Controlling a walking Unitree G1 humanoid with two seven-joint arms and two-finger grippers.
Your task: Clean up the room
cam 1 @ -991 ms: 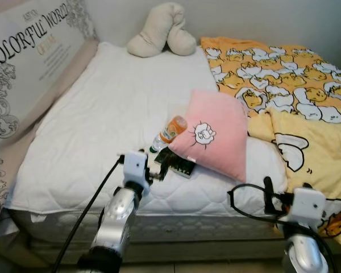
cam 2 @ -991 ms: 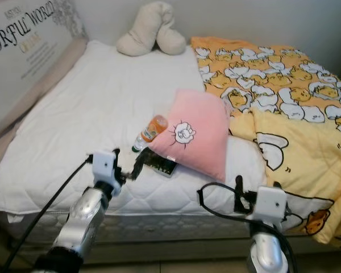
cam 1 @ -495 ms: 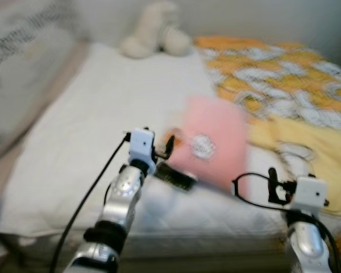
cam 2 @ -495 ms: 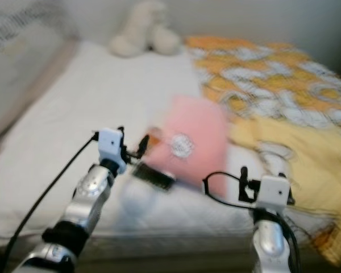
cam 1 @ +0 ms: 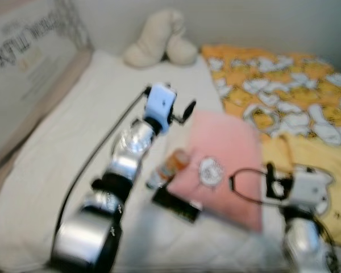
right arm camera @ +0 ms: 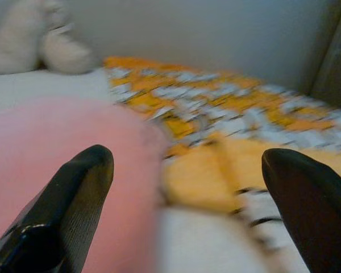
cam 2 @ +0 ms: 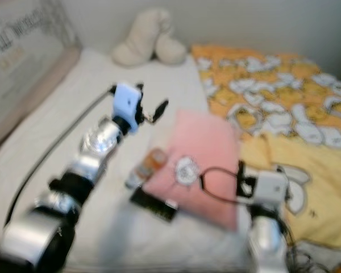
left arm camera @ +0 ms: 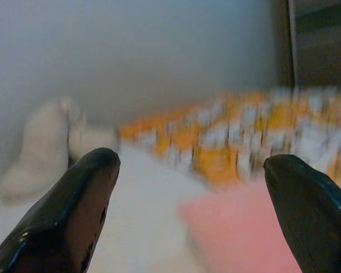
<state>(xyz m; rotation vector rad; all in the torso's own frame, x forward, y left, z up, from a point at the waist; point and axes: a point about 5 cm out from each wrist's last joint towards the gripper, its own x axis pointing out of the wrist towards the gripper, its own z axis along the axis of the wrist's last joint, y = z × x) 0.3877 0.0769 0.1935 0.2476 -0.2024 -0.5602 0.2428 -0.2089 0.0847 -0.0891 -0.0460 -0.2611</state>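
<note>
my left gripper (cam 1: 184, 109) open, raised over bed. bottle (cam 1: 168, 167) lies below and nearer me, long axis toward pink pillow (cam 1: 224, 165). right gripper (right arm camera: 184, 187) open, nearer me.

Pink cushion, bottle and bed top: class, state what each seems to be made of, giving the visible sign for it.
Pink cushion: probably soft matt fabric over stuffing; it looks plump, with a small printed emblem.
Bottle: likely clear plastic with an orange label, though blur leaves it open.
Bed top: white cloth, seemingly padded; no shine, gentle dips.
</note>
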